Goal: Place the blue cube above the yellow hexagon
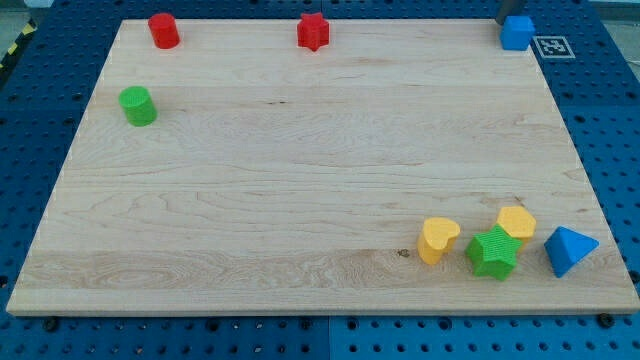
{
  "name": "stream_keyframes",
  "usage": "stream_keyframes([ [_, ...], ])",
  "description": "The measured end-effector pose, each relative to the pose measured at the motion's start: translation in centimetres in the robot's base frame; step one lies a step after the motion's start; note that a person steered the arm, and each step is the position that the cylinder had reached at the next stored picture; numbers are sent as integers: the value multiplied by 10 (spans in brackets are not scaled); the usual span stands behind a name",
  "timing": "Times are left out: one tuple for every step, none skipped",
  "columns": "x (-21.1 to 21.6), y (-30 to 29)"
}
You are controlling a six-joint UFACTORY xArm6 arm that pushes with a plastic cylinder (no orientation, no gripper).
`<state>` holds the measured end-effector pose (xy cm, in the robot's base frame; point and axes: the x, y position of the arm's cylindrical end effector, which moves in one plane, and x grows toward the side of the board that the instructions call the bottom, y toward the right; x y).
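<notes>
The blue cube (516, 33) sits at the board's top right corner. The yellow hexagon (517, 223) lies near the bottom right, touching the green star (492, 252) at its lower left. A short dark piece of my rod shows at the view's top edge. My tip (505, 20) is right at the blue cube's upper left corner. Whether it touches the cube I cannot tell.
A yellow heart (438, 240) lies left of the green star and a blue triangle (568, 250) right of it. A red cylinder (164, 30) and a red star (313, 32) stand along the top edge. A green cylinder (138, 105) is at the left.
</notes>
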<state>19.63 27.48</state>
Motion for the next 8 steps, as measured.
stream_keyframes([
  [0,5],
  [1,10],
  [10,10],
  [23,10],
  [34,10],
  [46,10],
  [64,10],
  [93,7],
])
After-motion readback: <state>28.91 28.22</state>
